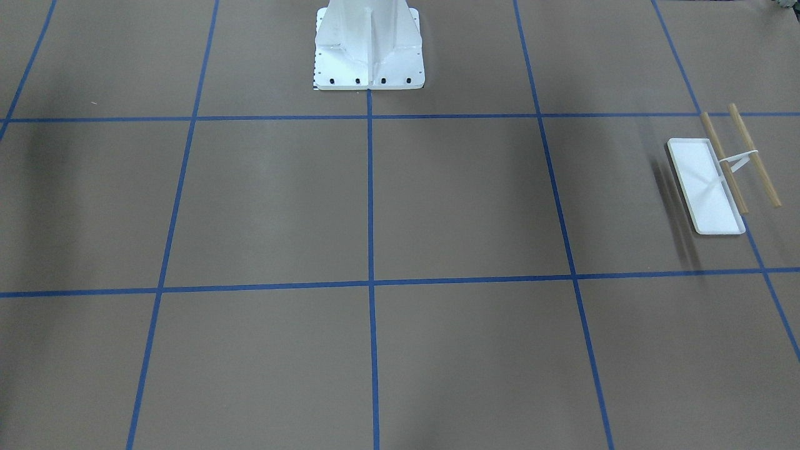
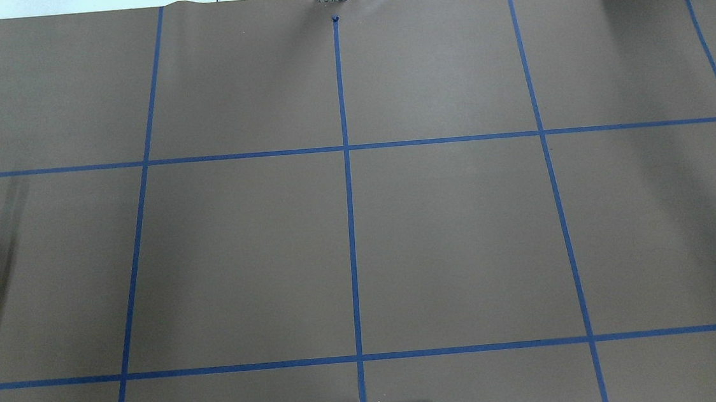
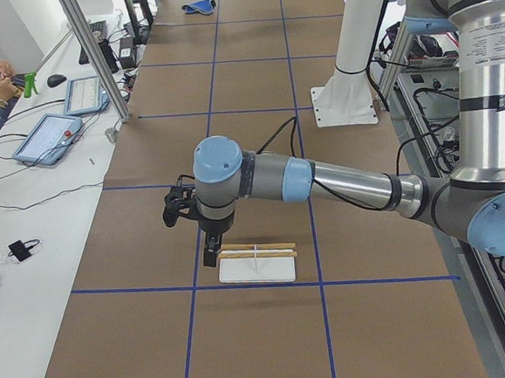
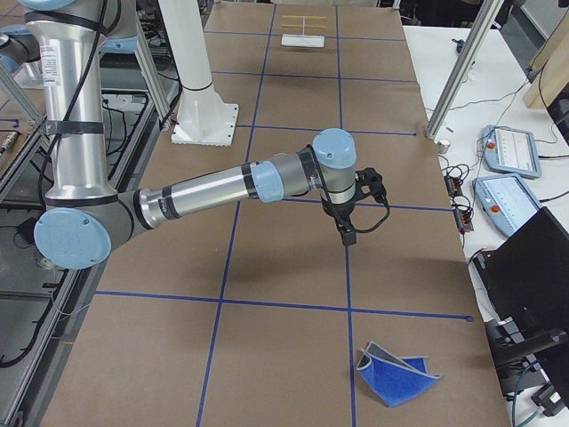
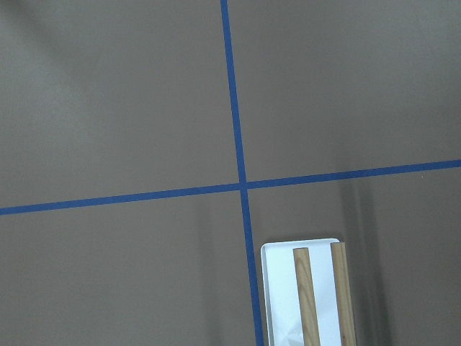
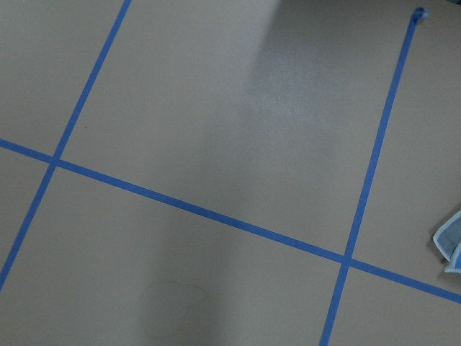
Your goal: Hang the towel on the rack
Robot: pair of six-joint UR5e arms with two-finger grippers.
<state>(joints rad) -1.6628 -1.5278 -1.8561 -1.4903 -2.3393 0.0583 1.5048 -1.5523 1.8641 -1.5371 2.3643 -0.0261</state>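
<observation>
The towel point(image 4: 398, 375) lies crumpled on the table, blue with dark grey folds, near the end on my right; it also shows far off in the exterior left view point(image 3: 199, 7) and at the edge of the right wrist view point(image 6: 449, 249). The rack point(image 1: 712, 187) stands upright on its white tray with two bare wooden rods point(image 1: 753, 156), near the end on my left point(image 3: 258, 260). My left gripper point(image 3: 209, 252) hovers just beside the rack's end; I cannot tell whether it is open or shut. My right gripper point(image 4: 346, 235) hangs over the table some way from the towel; I cannot tell its state either.
The large white bolted pedestal point(image 1: 369, 50) stands at the robot's edge of the table. Blue tape lines grid the brown surface. Metal posts point(image 3: 93, 53) and tablets point(image 3: 49, 137) stand on the operators' side, where a person's hands show.
</observation>
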